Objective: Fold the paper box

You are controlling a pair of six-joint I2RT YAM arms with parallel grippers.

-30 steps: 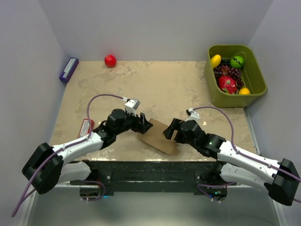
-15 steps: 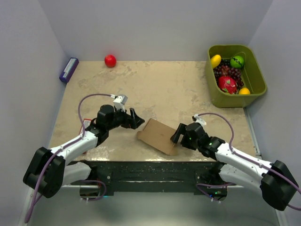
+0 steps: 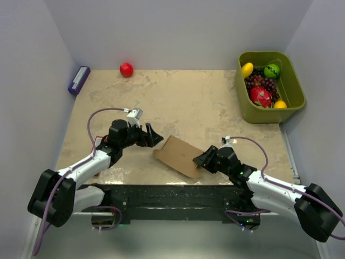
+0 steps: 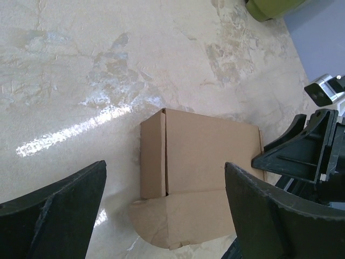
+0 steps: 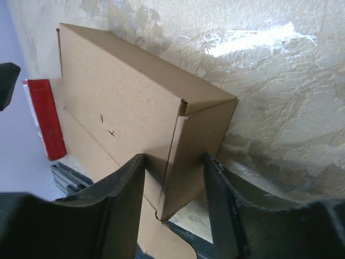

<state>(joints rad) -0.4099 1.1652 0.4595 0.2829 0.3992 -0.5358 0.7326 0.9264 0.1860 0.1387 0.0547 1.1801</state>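
Note:
The paper box (image 3: 177,155) is plain brown cardboard, lying flat near the table's front edge with a rounded flap (image 4: 178,221) spread out at its near end. My left gripper (image 3: 153,137) hovers just left of it, open wide, with nothing between its fingers (image 4: 59,210). In the left wrist view the box (image 4: 210,154) lies ahead of the jaws. My right gripper (image 3: 200,158) is at the box's right end. In the right wrist view it (image 5: 175,159) straddles the box's (image 5: 118,102) near corner, one finger (image 5: 126,183) on the broad face, the other against the end wall.
A green bin (image 3: 268,113) of fruit stands at the back right. A red ball (image 3: 126,69) and a small purple box (image 3: 78,80) sit at the back left. A flat red box (image 5: 46,116) lies left of the paper box, near the table's left edge.
My left gripper let go of the box's left end, drew back left and opened wide. My right gripper slid toward the near edge and closed in on the box's corner.

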